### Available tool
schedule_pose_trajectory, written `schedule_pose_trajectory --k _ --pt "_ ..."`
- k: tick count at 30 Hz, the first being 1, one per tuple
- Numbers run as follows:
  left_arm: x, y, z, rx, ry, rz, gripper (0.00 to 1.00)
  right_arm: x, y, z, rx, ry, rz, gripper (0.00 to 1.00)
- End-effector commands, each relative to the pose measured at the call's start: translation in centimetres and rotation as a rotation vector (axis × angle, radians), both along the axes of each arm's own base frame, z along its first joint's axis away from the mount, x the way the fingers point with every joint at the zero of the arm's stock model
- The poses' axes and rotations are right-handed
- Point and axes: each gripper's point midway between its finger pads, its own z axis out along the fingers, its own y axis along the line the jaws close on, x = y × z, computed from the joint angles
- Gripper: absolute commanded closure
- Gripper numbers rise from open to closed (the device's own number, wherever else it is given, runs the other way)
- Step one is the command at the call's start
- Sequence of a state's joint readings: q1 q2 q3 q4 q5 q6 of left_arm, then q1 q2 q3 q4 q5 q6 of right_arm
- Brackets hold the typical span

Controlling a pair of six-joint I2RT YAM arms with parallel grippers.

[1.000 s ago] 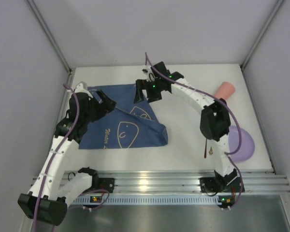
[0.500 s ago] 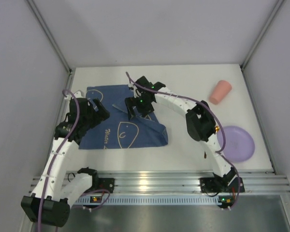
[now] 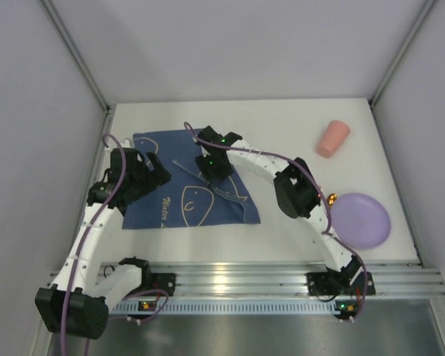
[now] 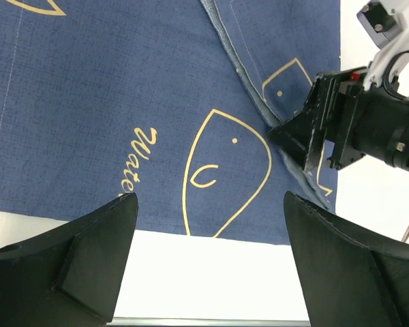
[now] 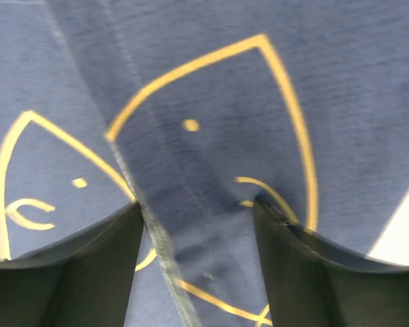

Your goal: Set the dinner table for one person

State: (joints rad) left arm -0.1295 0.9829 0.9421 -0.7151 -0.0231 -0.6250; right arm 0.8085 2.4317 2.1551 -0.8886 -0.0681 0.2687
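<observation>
Lowered, the right gripper (image 3: pixel 213 172) sits on the limp placemat (image 3: pixel 174 204), jaws apart astride its fold, the likely pinch point. The left gripper (image 3: pixel 150 169) hovers, jaws spread wide. The rigid worktop (image 3: pixel 282 126) lies beneath everything, immovable.

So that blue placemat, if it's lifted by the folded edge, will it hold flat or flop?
Probably floppy: the placemat lies folded over on itself beneath the right gripper. It looks like thin woven cloth, so likely light, and pushed it may bunch or slide on the smooth dinner table.
</observation>
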Motion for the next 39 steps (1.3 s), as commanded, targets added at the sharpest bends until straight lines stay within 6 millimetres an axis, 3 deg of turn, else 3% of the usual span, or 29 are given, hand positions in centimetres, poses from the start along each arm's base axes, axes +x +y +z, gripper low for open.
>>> schedule_pose_trajectory --k 1,3,4,6,7,10,16,17,19,22,25,28,34,36,39 --pt "-0.1 -0.6 0.2 -0.022 -0.006 -0.037 0.07 1.5 -2.2 -1.0 -0.127 -0.070 -0.041 0.48" --pt "-0.2 -0.6 0.1 -0.021 -0.002 -0.041 0.07 1.8 -2.4 -0.6 -0.132 -0.089 -0.048 0.61" --pt "-0.2 -0.6 0.1 -0.021 0.000 -0.041 0.07 1.9 -2.5 -0.5 -0.132 -0.094 -0.047 0.75" --pt "-0.1 -0.7 0.1 -0.025 -0.004 -0.042 0.07 1.9 -2.6 -0.1 -0.137 -0.106 -0.053 0.87" --pt "0.0 -0.8 0.1 -0.029 -0.007 -0.045 0.07 2.0 -2.7 0.1 -0.136 -0.112 -0.054 0.99" --pt "0.2 -0.9 0.2 -0.034 -0.008 -0.047 0.08 2.0 -3.1 1.5 -0.132 -0.137 -0.060 1.00" --pt "0.0 -0.7 -0.9 -0.016 0.019 -0.051 0.08 2.6 -4.1 7.6 -0.072 -0.213 -0.107 1.00" --pt "0.0 -0.4 -1.5 0.000 0.039 -0.045 0.08 2.9 -4.8 9.4 -0.047 -0.227 -0.130 1.00" --pt "-0.4 0.6 -3.4 0.044 0.093 -0.010 0.08 3.3 -5.8 11.0 -0.011 -0.228 -0.167 1.00" --pt "-1.3 0.8 -7.5 0.063 0.242 0.002 0.12 4.0 -8.7 13.9 0.052 -0.216 -0.231 1.00" --pt "-1.5 0.5 -9.3 0.061 0.302 -0.013 0.14 4.5 -10.9 14.4 0.051 -0.210 -0.271 1.00" --pt "-1.1 1.0 -11.4 0.094 0.354 -0.001 0.15 5.7 -15.1 12.7 0.026 -0.186 -0.351 1.00" --pt "-1.0 1.2 -15.4 0.121 0.531 0.016 0.16 4.6 -22.1 4.8 -0.106 0.000 -0.480 1.00" --pt "-0.8 1.3 -15.9 0.126 0.560 0.020 0.17 3.8 -23.5 2.2 -0.158 0.075 -0.506 1.00" --pt "-0.6 1.2 -16.6 0.128 0.585 0.018 0.17 2.0 -25.9 -0.8 -0.247 0.197 -0.555 0.86"
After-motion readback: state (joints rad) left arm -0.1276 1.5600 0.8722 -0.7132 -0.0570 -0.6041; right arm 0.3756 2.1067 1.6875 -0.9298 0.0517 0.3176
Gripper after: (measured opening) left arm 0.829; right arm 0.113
